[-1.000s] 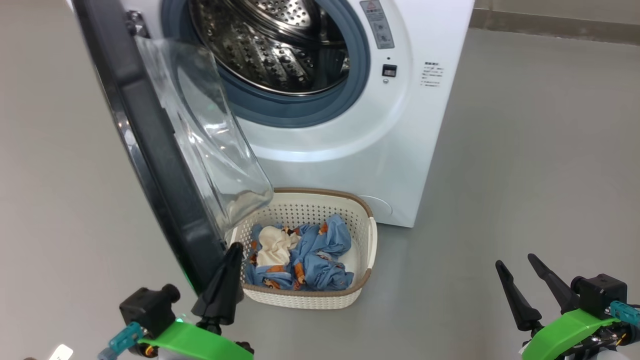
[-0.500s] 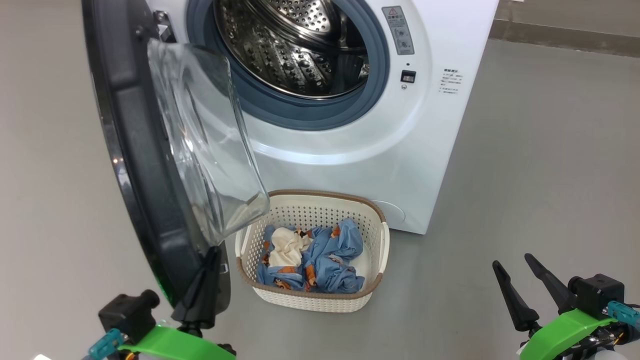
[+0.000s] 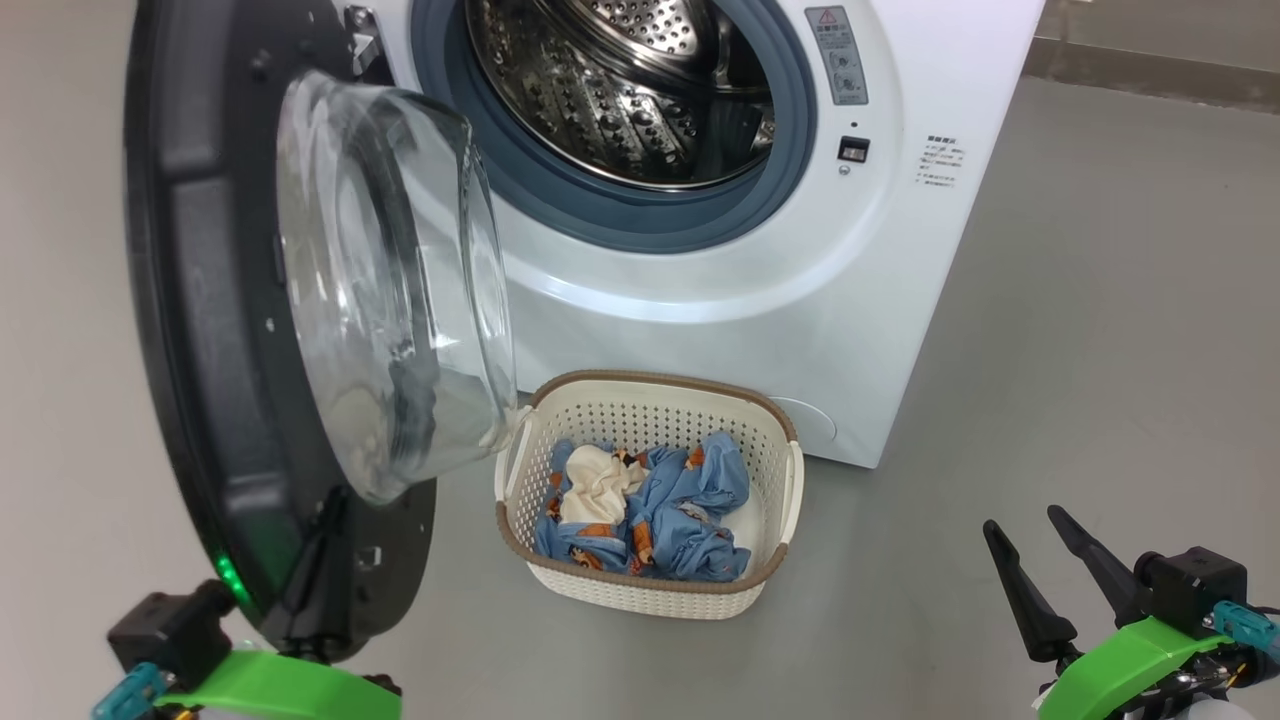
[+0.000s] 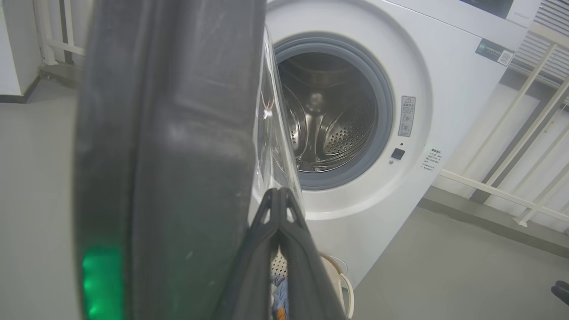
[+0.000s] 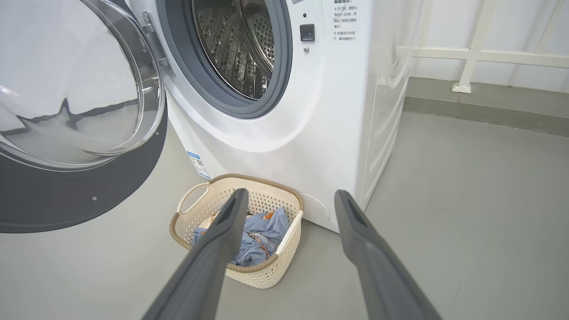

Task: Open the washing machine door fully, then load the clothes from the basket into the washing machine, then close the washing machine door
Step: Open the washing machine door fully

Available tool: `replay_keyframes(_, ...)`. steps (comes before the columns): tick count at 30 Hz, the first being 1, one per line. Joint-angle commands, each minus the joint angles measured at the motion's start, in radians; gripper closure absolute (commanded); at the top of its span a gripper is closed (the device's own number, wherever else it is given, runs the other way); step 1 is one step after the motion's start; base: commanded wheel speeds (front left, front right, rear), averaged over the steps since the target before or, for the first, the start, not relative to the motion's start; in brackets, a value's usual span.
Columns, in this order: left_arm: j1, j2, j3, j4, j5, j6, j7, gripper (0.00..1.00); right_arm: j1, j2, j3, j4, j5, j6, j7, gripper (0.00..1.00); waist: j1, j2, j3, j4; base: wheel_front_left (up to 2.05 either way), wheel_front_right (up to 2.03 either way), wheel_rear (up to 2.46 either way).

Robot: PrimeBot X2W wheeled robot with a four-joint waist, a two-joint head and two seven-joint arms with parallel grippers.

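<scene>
The washing machine stands with its steel drum exposed. Its door hangs swung out to the left, black rim toward me, glass bowl facing the drum. My left gripper is shut with nothing in it, its fingers lying against the inner side of the door's lower rim; the left wrist view has the gripper beside the door. The basket sits on the floor before the machine, holding the blue clothes and a cream cloth. My right gripper is open, right of the basket.
Grey floor spreads wide to the right of the machine. A white railing and a low wall ledge run behind it. A green light glows on the door's lower edge.
The door has swung further open to the left, with my shut left gripper moving along against its inner rim. The head camera has shifted too. The right gripper has stayed put.
</scene>
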Motion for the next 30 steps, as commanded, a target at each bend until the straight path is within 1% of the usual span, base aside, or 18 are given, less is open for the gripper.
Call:
replay_keyframes(1,-0.028,0.035,0.058,-0.026,-0.006,0.016,-0.003,1.0,-0.001,-0.02,0.02,-0.026,-0.013,0.002,-0.012,0.0,0.0,0.0,0.003,0.004,0.0,0.0,0.0)
replay_keyframes(7,-0.034,0.06,0.1,-0.021,-0.013,0.039,-0.004,1.0,-0.008,-0.023,0.02,-0.03,-0.014,0.002,-0.012,0.0,0.0,0.0,0.014,0.013,0.0,0.0,0.0)
replay_keyframes(17,-0.068,0.101,0.171,0.041,-0.023,0.052,-0.017,1.0,-0.02,-0.035,0.023,-0.039,-0.018,0.002,-0.012,0.0,0.0,0.0,0.045,0.021,0.0,0.0,0.0)
replay_keyframes(30,-0.183,0.149,0.279,0.219,-0.015,0.063,-0.034,1.0,-0.057,-0.062,0.036,-0.049,-0.023,0.002,-0.012,0.0,0.0,0.0,0.097,0.026,0.0,0.0,0.0)
